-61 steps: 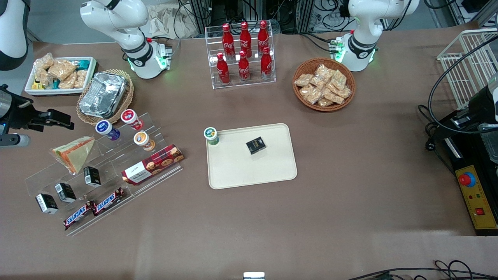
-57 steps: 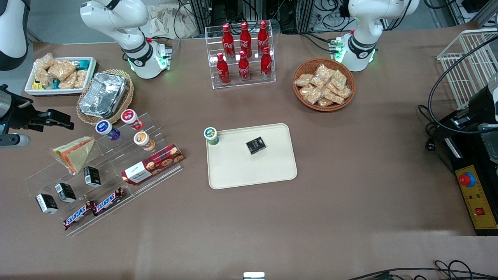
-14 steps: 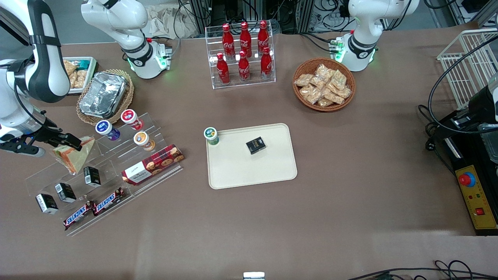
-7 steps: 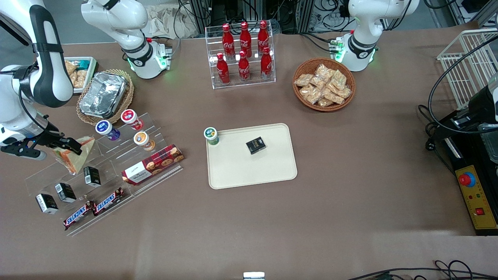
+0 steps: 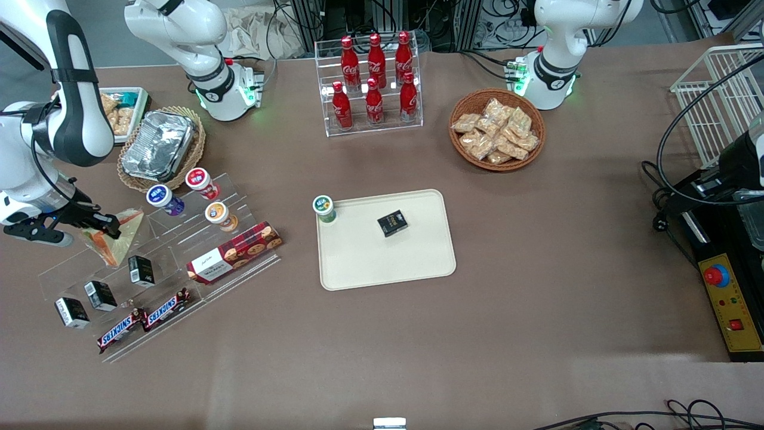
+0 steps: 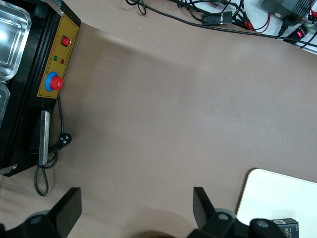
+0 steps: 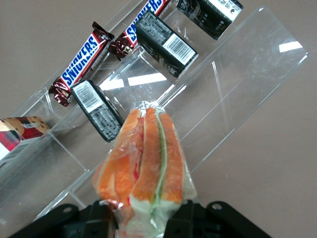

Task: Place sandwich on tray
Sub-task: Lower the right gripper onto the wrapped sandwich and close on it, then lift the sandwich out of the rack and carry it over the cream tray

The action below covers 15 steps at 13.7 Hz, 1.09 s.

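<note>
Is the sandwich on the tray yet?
No. The sandwich sits between the gripper fingers at the clear display rack; the tray lies apart.

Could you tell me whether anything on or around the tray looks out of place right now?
The green-lidded cup sits right at the tray corner, overlapping its rim. The gripper is at the sandwich.

pincer [image 5: 106,227] at the sandwich [image 5: 119,237] on the acrylic stand [image 5: 155,257], apparently gripping it, tray [image 5: 382,263] well apart
</note>
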Tool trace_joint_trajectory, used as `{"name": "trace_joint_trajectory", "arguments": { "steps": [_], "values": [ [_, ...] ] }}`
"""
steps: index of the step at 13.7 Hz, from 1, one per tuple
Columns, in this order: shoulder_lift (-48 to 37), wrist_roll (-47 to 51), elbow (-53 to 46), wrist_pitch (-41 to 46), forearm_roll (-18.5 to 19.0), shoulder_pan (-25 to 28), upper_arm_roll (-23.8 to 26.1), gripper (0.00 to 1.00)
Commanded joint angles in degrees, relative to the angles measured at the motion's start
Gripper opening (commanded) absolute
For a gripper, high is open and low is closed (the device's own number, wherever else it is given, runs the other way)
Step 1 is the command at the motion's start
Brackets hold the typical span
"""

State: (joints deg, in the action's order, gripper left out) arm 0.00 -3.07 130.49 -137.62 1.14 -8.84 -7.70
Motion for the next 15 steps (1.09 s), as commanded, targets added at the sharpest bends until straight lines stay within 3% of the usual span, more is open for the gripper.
{"name": "trace_joint_trajectory", "arguments": {
  "steps": [1, 5, 10, 15],
  "values": [
    [-0.5, 0.5, 0.7, -0.6, 1.6, -0.7, 0.3, 0.0],
    [-1.1, -0.8, -0.6, 0.6, 1.6, -0.7, 0.3, 0.0],
    [-0.1, -1.0, -14.6, 20.3, 1.6, 0.4, 0.9, 0.0],
    [-0.1, -10.1, -20.4, 27.0, 0.9, 4.9, 1.0, 0.0]
  ]
}}
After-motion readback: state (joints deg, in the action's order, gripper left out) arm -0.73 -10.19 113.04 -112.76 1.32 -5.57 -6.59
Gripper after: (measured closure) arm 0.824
